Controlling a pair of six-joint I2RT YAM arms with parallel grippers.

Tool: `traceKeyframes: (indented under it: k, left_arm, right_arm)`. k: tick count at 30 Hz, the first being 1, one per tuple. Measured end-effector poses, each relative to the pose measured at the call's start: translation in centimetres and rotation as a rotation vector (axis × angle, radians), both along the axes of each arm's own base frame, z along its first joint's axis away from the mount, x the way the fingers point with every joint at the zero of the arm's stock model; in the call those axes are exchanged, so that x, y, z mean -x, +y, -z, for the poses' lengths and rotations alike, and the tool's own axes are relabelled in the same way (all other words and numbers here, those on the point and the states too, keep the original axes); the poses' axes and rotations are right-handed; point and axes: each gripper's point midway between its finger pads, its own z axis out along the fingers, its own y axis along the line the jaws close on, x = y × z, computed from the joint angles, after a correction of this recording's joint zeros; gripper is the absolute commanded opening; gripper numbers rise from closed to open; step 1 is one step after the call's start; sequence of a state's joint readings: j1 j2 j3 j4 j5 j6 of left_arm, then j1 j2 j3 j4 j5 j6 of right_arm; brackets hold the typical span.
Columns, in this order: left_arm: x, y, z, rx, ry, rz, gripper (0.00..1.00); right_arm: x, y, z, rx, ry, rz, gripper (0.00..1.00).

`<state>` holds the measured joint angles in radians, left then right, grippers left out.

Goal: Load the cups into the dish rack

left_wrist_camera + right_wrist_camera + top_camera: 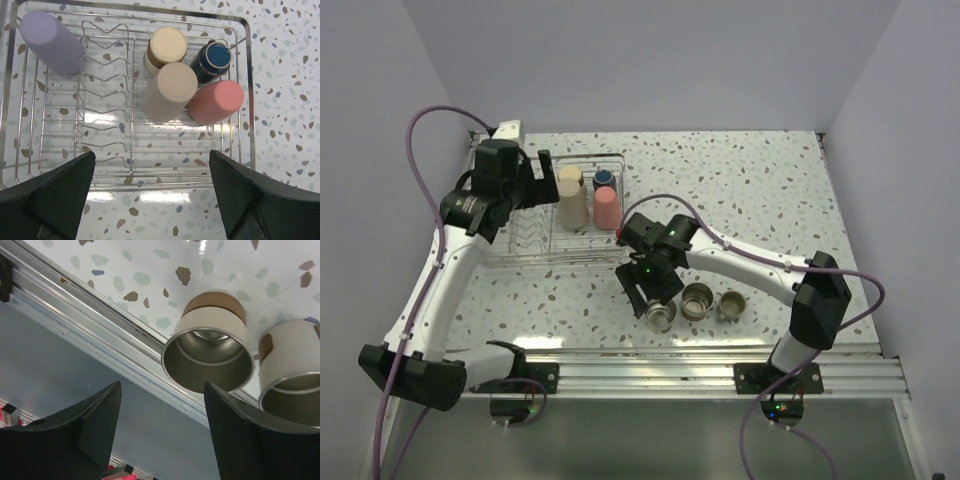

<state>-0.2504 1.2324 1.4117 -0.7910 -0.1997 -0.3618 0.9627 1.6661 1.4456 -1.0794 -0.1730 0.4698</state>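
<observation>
my right claw (162, 390) hangs spread over a steel cup (210, 335), ready to grasp; left claw (152, 155) gapes empty above the dish rack (100, 125).

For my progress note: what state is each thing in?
purple cup, tilted in rack
beige cup, upside down in rack
pink cup, upside down in rack
two mugs, upside down in rack
three steel cups, upright on table
left tool, open, empty
right tool, open, empty
</observation>
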Motion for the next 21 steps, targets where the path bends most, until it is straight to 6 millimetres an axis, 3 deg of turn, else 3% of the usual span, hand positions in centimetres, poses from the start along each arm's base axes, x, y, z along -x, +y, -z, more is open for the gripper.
traceKeyframes:
  k: [5, 12, 21]
  left_arm:
    - [2.7, 0.3, 1.0, 0.020, 0.037, 0.000, 0.98]
    - [6.1, 1.0, 0.4, 0.047, 0.029, -0.010, 0.98]
    - [7.7, 1.3, 0.6, 0.058, 0.037, -0.020, 0.97]
  right_arm:
    - [1.6, 1.1, 3.1, 0.053, 0.009, -0.046, 0.70]
    - [0.8, 1.8, 5.5, 0.101, -0.026, -0.043, 0.67]
    - [0.9, 2.0, 6.8, 0.148, -0.089, -0.067, 0.43]
